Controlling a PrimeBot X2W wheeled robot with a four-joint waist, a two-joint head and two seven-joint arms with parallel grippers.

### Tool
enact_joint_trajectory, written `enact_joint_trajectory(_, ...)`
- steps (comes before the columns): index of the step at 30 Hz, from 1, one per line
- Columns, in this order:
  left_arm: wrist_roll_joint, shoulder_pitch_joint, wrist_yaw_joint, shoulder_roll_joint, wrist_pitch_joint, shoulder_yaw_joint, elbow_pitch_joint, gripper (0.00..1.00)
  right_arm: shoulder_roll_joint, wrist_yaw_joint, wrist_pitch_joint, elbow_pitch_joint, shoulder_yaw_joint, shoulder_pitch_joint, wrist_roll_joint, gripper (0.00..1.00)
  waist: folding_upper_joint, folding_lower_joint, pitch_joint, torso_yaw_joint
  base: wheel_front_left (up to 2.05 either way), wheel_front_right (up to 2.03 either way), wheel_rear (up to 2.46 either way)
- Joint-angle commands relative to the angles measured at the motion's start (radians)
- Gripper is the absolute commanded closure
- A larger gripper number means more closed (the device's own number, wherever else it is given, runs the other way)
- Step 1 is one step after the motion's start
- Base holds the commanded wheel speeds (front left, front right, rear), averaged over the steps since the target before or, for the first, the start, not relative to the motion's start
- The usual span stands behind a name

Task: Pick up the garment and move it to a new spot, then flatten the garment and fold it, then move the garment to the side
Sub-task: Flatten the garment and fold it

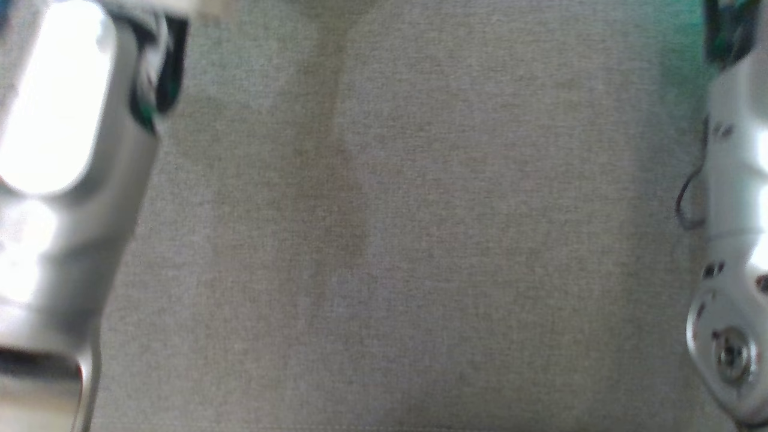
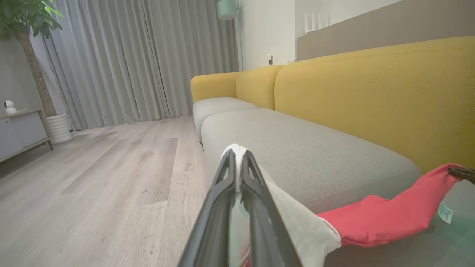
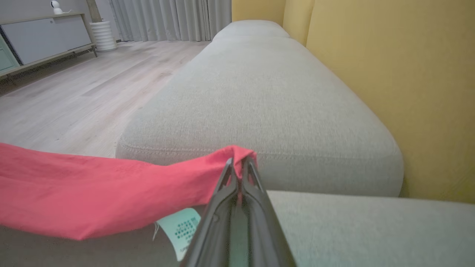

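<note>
The garment (image 2: 386, 218) is red with a white part and a pale green label (image 2: 445, 212). It hangs stretched between my two grippers above the grey sofa seat (image 1: 390, 240). My left gripper (image 2: 237, 154) is shut on its white edge. My right gripper (image 3: 239, 161) is shut on a red corner, and the garment (image 3: 92, 193) runs off to the left from there. In the left wrist view the right gripper (image 2: 462, 172) shows at the right edge, on the red end. In the head view my left forearm (image 1: 66, 180) and right forearm (image 1: 735, 240) flank the bare seat.
The yellow sofa backrest (image 2: 371, 92) rises behind the grey seat cushions (image 3: 259, 92). Pale wood floor (image 2: 92, 185) lies in front of the sofa. Grey curtains (image 2: 130, 59), a potted tree (image 2: 33, 63) and a low grey cabinet (image 3: 48, 37) stand farther off.
</note>
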Motion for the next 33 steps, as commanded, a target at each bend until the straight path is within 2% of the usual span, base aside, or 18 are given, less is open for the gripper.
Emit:
enact_joint_trajectory(1,-0.009,0.018,0.012,0.061,-0.015,0.043,-0.064,1.0,0.02,0.007,-0.029,-0.034,0.021,0.018,0.022,1.0,0.0001,-0.0004,-0.011,-0.008,0.0,0.0,0.0)
enact_joint_trajectory(6,-0.032,0.2,0.048,0.098,-0.037,0.056,-0.2,1.0,0.026,0.007,-0.085,-0.076,0.048,0.136,0.098,1.0,0.0001,-0.0004,-0.049,-0.025,0.0,0.0,0.0)
enact_joint_trajectory(12,-0.052,0.451,0.123,0.138,-0.035,0.065,-0.387,1.0,0.028,0.007,-0.071,-0.223,0.071,0.339,0.191,1.0,0.0001,-0.0004,-0.147,-0.024,0.0,0.0,0.0)
enact_joint_trajectory(19,-0.08,0.751,0.21,0.198,0.025,0.061,-0.581,1.0,0.03,0.007,0.035,-0.501,0.071,0.653,0.257,1.0,0.0001,-0.0004,-0.317,-0.023,0.0,0.0,0.0)
enact_joint_trajectory(26,-0.101,1.022,0.296,0.227,0.078,0.025,-0.722,1.0,0.031,0.007,0.176,-0.779,0.031,1.014,0.331,1.0,0.0001,-0.0004,-0.479,0.005,0.0,0.0,0.0)
enact_joint_trajectory(31,-0.107,1.162,0.336,0.262,0.133,-0.01,-0.804,1.0,0.031,0.007,0.251,-0.94,-0.014,1.268,0.378,1.0,0.0001,-0.0004,-0.548,0.037,0.0,0.0,0.0)
enact_joint_trajectory(33,-0.107,1.184,0.344,0.27,0.142,-0.015,-0.818,1.0,0.031,0.007,0.263,-0.963,-0.018,1.305,0.386,1.0,0.0001,-0.0004,-0.557,0.04,0.0,0.0,0.0)
